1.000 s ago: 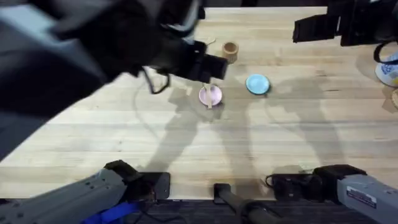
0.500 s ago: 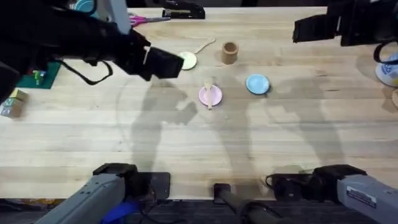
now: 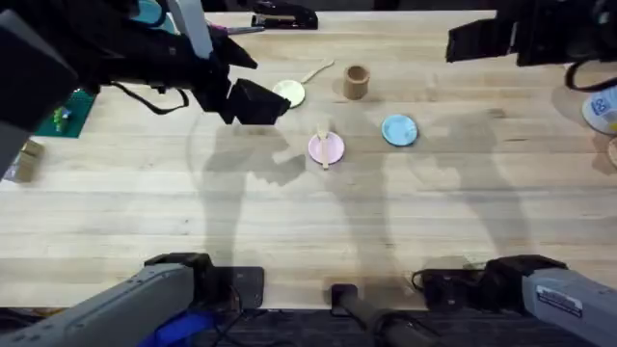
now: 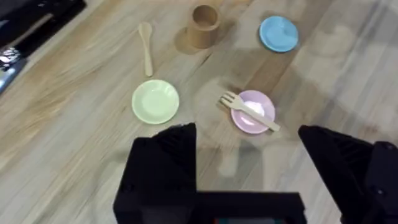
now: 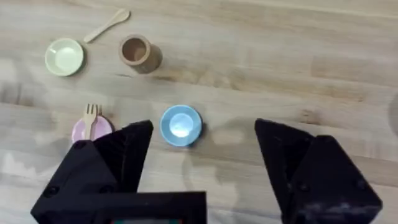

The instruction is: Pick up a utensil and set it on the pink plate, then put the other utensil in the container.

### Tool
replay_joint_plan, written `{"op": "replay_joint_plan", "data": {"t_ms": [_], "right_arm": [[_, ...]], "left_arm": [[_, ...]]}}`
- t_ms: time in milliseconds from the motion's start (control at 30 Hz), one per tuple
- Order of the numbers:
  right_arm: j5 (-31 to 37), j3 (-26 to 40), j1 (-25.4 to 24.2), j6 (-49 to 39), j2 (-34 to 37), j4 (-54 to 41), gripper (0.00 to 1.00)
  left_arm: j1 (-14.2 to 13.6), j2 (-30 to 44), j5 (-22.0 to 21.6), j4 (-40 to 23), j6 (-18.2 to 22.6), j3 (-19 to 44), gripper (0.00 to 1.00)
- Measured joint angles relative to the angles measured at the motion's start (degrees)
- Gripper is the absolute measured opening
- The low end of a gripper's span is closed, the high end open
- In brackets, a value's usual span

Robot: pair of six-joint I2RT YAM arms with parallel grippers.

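Note:
The wooden fork lies across the pink plate at mid-table, its tines hanging over the rim. The wooden spoon rests on the table between the pale-yellow plate and the tan wooden container, which stands upright. My left gripper hovers high, left of the pink plate, open and holding nothing. My right gripper hangs open and empty over the far right, beyond the light-blue plate. The right wrist view also shows the spoon and container.
The light-blue plate sits right of the pink one. A black stapler and pink scissors lie at the far edge. Green items sit at the left, and a mug at the right edge.
My left arm lifted off the pink plate and swung left, leaving the fork on it, then eased back toward the yellow plate. The right gripper shifted slightly left.

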Motion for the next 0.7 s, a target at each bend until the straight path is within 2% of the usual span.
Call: {"op": "replay_joint_plan", "data": {"t_ms": [400,533,700], "right_arm": [[-1.64,1.40,2.62,-2.88,3.11,1.42,0.996],[-1.77,6.08,4.75,-4.11,7.21,1.20,0.996],[-0.89,15.61,7.17,-4.00,15.02,-0.84,0.996]], "left_arm": [[0.00,1.93,2.58,0.42,0.97,0.00,0.995],[0.00,1.94,2.58,0.44,0.97,0.00,0.995],[0.00,1.94,2.58,0.44,0.99,0.00,0.995]]}}
